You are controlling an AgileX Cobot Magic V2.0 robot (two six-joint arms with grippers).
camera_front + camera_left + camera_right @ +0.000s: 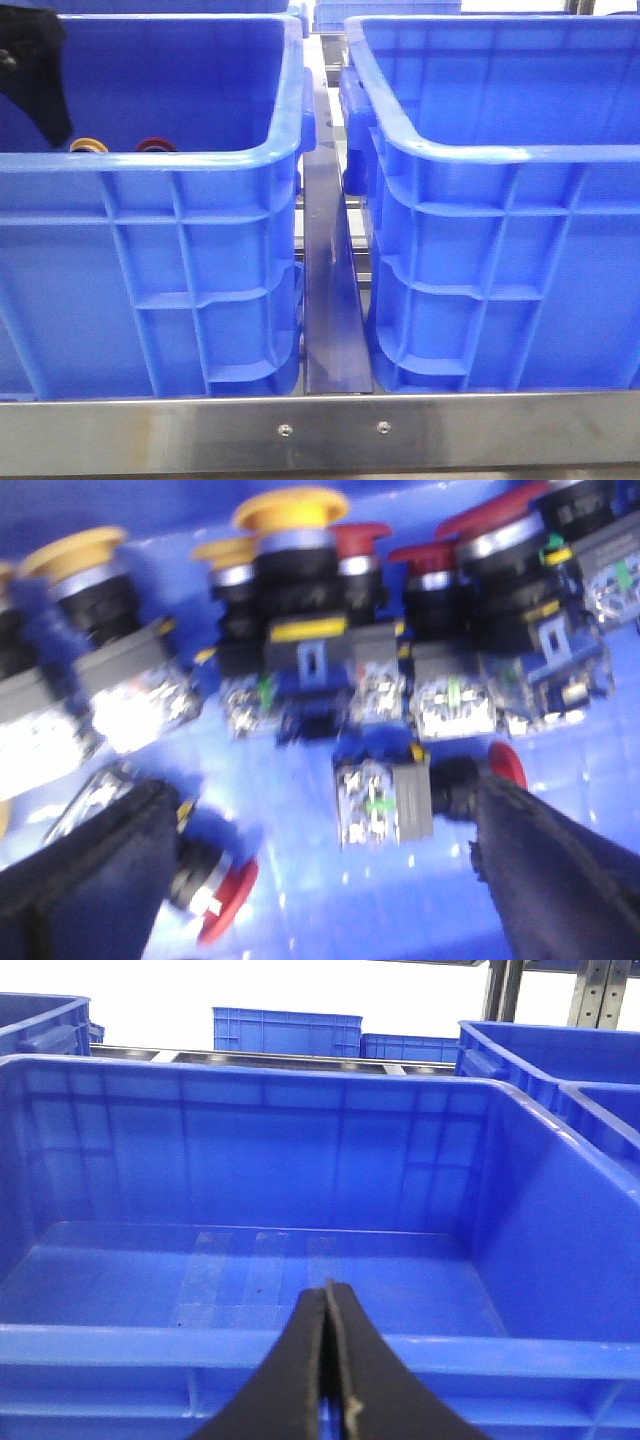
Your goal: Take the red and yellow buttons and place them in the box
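Holding nothing, the left gripper (pixel 320 880) hangs wide open inside the left blue plastic crate (pixel 150 160) over clustered red and yellow mushroom-head buttons (pixel 300 600); the right gripper (pixel 330 1380), pressed closed and empty, faces the right blue crate (pixel 320 1350).

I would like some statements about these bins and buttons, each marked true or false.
1. The left pincer is open, with a finger on each side of the buttons lying on the bin floor. True.
2. The right pincer is wide open. False: its fingers are pressed together.
3. The right bin in front of the right pincer holds many buttons. False: no button is visible on its floor.
4. The left bin holds both yellow-capped buttons and red-capped buttons. True.
5. The left pincer is shut on a yellow button. False: it is open, and nothing is gripped.
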